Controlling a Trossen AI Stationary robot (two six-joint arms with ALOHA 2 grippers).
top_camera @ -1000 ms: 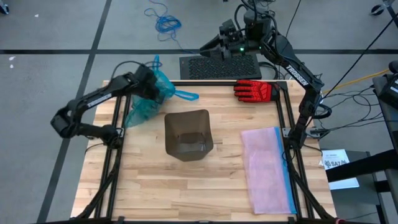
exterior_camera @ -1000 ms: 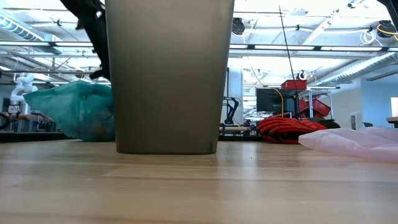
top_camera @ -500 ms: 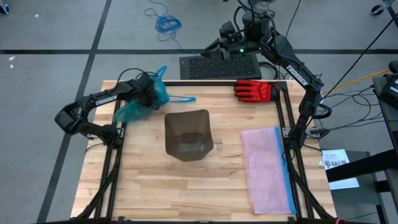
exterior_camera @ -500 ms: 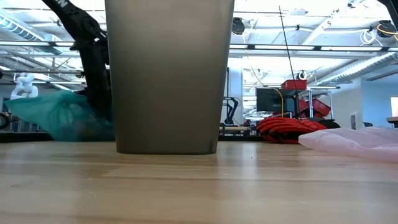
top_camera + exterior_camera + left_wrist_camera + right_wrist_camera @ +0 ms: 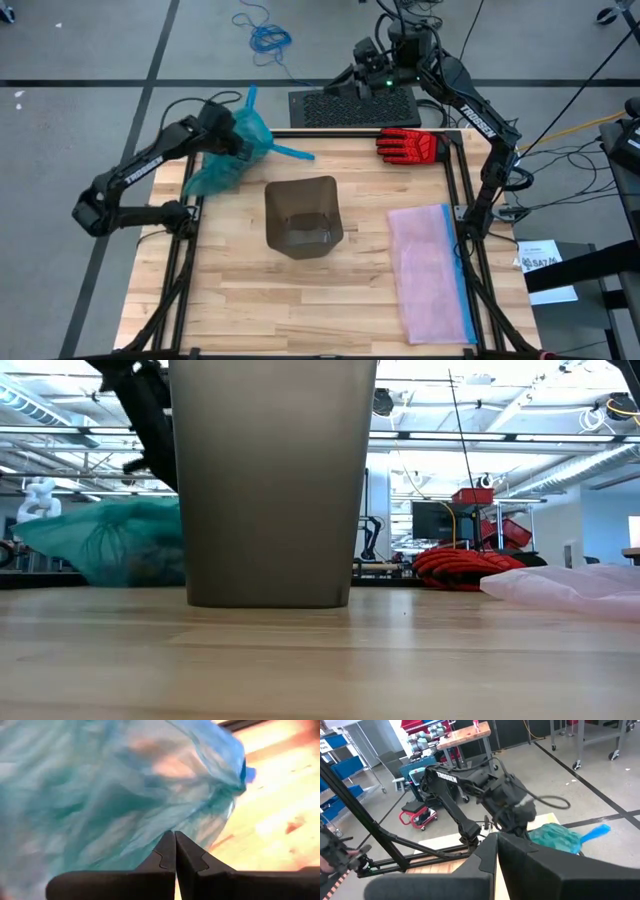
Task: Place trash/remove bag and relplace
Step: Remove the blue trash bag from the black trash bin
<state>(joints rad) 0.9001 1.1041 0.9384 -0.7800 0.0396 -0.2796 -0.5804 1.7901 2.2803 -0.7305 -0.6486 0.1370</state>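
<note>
Teal bag (image 5: pixel 228 155), contents unclear, pinched in closed left claw (image 5: pixel 226 133); bin (image 5: pixel 302 215) unlined; right claw (image 5: pixel 496 839) closed, empty.

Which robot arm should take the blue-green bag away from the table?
The left. Its hand is already shut on the bag at the table's far left corner. The right hand is shut, beyond the far edge.

TROSSEN in white on left arm (image 5: pixel 145 168) and right arm (image 5: pixel 478 118) (elsewhere unreadable)
</note>
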